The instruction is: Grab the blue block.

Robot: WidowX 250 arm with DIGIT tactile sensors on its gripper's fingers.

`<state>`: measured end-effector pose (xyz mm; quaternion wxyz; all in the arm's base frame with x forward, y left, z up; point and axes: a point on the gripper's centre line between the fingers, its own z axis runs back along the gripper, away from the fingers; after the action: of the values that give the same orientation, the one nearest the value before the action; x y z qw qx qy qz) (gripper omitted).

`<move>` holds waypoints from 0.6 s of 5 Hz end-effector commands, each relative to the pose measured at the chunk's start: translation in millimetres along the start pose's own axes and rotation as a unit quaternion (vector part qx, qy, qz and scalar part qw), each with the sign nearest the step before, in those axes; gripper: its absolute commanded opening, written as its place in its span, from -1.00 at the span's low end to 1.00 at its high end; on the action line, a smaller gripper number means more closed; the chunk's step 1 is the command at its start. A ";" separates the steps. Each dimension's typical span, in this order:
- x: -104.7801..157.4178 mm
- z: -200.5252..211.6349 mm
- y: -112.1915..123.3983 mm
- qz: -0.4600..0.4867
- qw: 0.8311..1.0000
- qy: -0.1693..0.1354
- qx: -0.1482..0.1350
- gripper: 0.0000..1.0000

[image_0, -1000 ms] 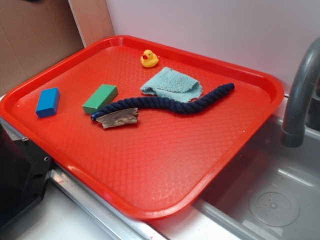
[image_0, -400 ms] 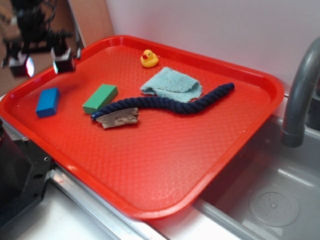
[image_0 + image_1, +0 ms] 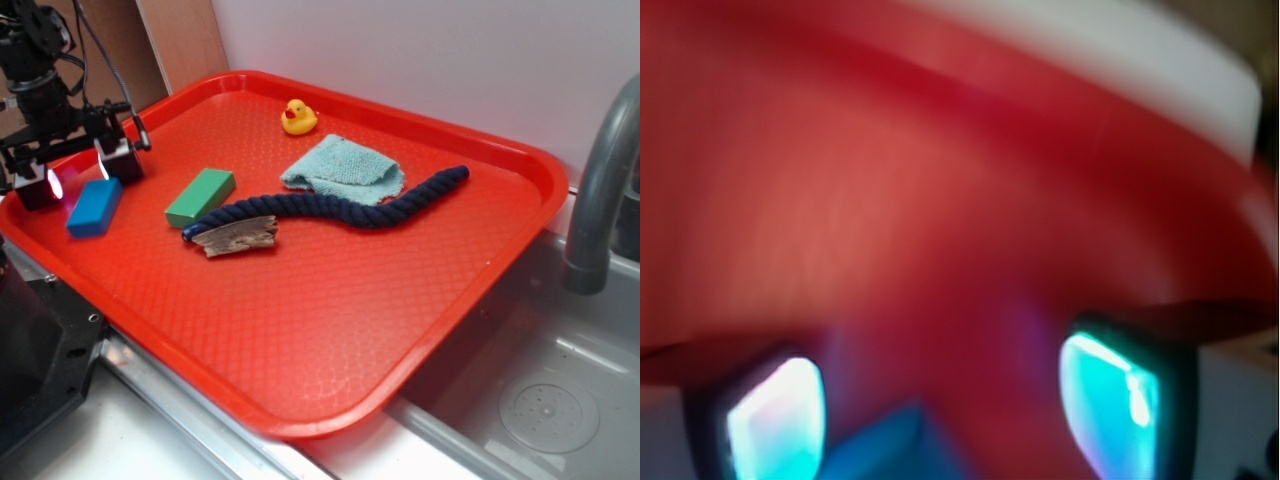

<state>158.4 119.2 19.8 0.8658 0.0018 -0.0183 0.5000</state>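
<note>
The blue block lies flat at the left end of the red tray. My gripper hangs open just above and behind the block, one finger on each side of its far end, one of them touching it. The wrist view is blurred: my two fingers stand wide apart over the red tray, and a corner of the blue block shows between them at the bottom edge. The gripper holds nothing.
On the tray are a green block, a dark navy braided rope, a piece of wood, a light blue cloth and a yellow duck. A sink with a grey faucet lies to the right.
My gripper came into view at the upper left and has moved down toward the blue block. The block has shifted and turned slightly; the other things have not moved.
</note>
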 end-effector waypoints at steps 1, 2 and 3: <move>-33.0 56.2 -9.5 -0.107 0.989 -0.086 -0.051 1.00; -34.1 53.6 4.0 -0.177 0.982 -0.056 -0.035 1.00; -27.0 49.5 28.6 -0.279 0.959 -0.049 -0.004 1.00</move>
<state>136.3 96.6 71.0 0.9694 0.0233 -0.0576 0.2376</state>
